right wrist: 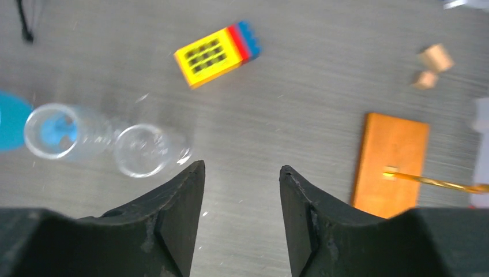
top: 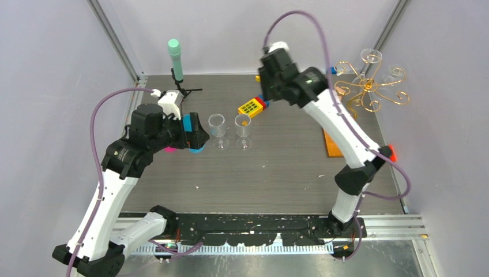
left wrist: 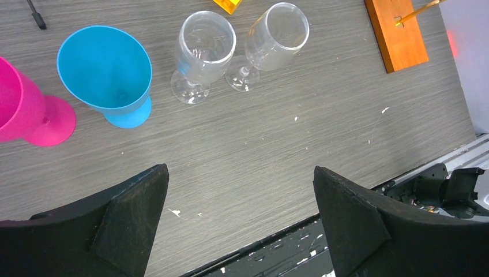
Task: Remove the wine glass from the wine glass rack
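FAR RIGHT OF THE TABLE (top: 277, 173): The wine glass rack (top: 369, 86) carries one hanging wine glass (top: 372, 56) and a second hanging glass (top: 395, 73) in its gold spirals. I judge the removal not yet begun. My right gripper (right wrist: 241, 167) hovers left of the rack, fingers parted and empty. My left gripper (left wrist: 239, 173) gapes wide, also empty, near two standing wine glasses (top: 217, 127). The right arm covers the rack's stem and part of its wooden base (right wrist: 392, 156). Clear glass against the pale wall keeps me from telling how the glasses hook on.
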`<state>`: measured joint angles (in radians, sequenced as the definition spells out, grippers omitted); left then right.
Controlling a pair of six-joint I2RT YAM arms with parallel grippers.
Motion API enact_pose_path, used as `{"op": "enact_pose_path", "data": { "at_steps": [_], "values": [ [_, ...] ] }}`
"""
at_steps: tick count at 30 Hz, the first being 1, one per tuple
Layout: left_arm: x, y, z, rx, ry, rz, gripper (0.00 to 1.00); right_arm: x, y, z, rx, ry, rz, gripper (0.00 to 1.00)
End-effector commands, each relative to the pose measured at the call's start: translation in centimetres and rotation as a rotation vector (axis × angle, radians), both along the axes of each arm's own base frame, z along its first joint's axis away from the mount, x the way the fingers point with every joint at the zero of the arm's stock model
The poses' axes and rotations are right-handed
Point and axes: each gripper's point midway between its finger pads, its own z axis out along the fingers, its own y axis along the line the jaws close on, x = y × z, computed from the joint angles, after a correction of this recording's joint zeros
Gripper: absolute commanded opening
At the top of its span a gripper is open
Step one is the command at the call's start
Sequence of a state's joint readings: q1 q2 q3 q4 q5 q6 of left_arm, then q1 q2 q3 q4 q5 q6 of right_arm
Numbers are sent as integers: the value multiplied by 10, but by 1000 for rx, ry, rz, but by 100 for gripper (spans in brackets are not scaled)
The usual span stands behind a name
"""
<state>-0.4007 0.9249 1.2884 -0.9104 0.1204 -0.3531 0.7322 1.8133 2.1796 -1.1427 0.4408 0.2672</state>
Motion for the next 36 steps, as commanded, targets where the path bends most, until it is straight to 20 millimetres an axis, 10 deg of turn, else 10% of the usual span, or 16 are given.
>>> {"op": "enact_pose_path", "data": {
  "at_steps": [1, 10, 16, 28, 36],
  "values": [
    [-1, 1, 21, -13, -67, -11, 100, 9, -88, 88, 21, -232, -176, 59],
    [-1, -5, 21, -32, -57, -34, 100, 8, -248, 157, 30, -424, -527, 62],
    [-1, -8, 18, -38, -48, -48, 100, 2, -323, 156, -162, -413, -675, 62],
    [5, -25, 28, -92, -15, -97, 100, 13, -376, 135, -752, -200, -650, 61],
    [8, -35, 31, -118, 65, -106, 100, 27, -399, 112, -843, -87, -624, 61]
  ]
}}
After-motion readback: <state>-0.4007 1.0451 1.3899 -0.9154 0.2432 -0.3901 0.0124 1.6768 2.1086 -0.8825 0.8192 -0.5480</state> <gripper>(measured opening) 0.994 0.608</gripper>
